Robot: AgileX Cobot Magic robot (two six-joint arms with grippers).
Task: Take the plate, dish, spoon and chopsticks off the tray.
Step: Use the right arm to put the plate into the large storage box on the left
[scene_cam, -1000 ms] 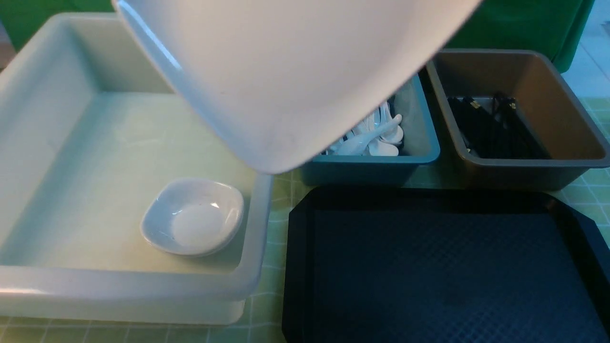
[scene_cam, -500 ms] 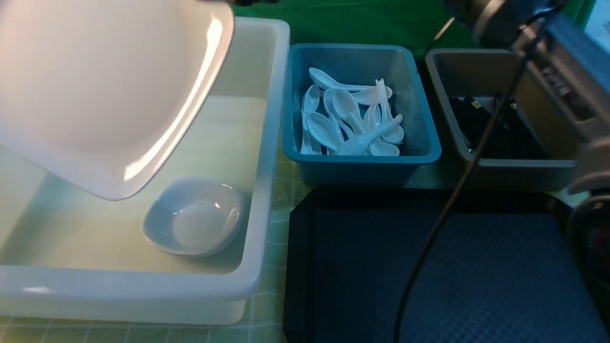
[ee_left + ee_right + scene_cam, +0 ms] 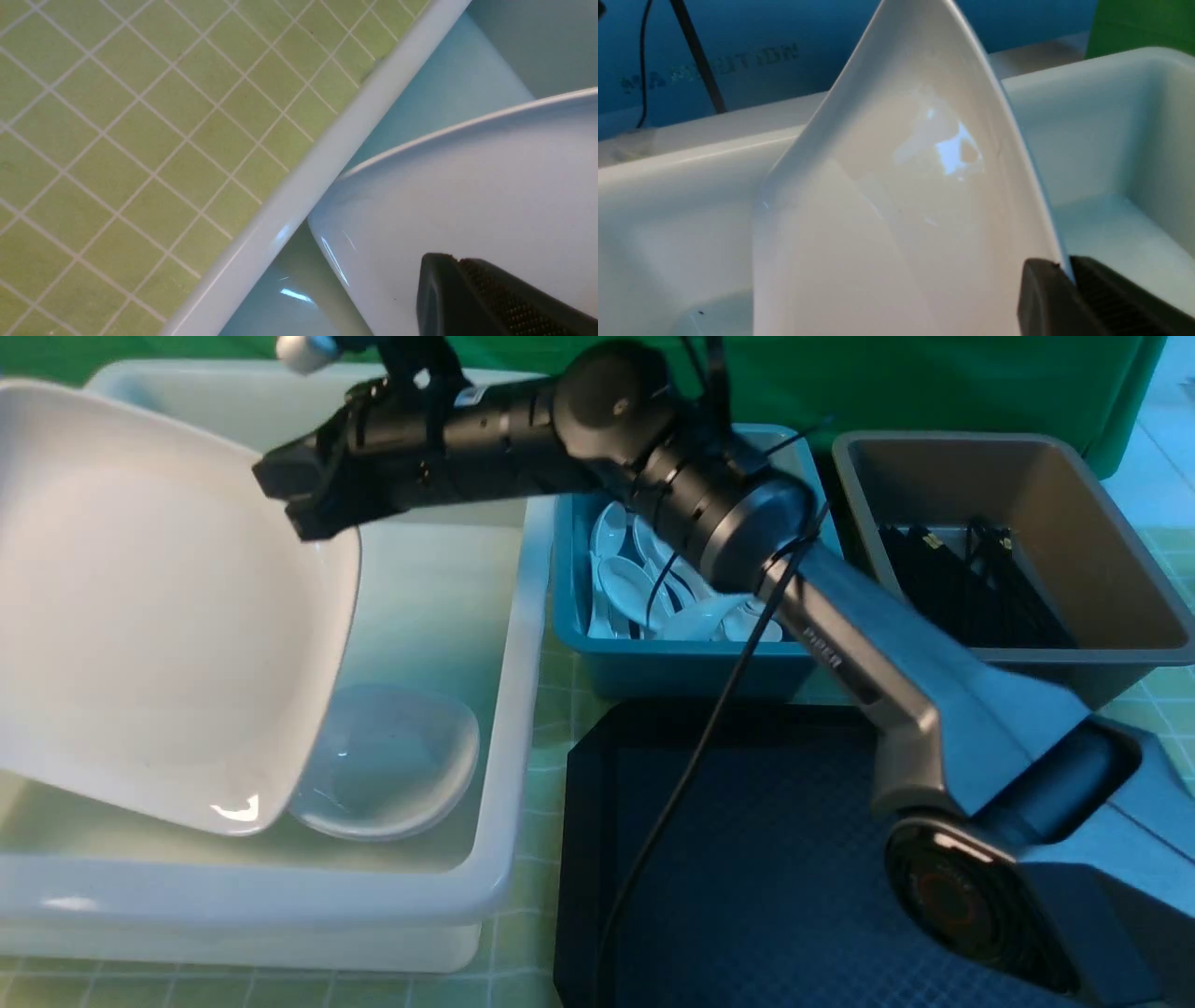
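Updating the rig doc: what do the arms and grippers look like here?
Right arm: silver-grey link marked PIPER, round black joints, black forearm, loose black cable. Right gripper and left gripper: both black; the left's pad is finely dotted. Left arm itself not in view.

"PIPER" on the right arm (image 3: 868,658), faint lettering on blue panel (image 3: 710,67), illegible
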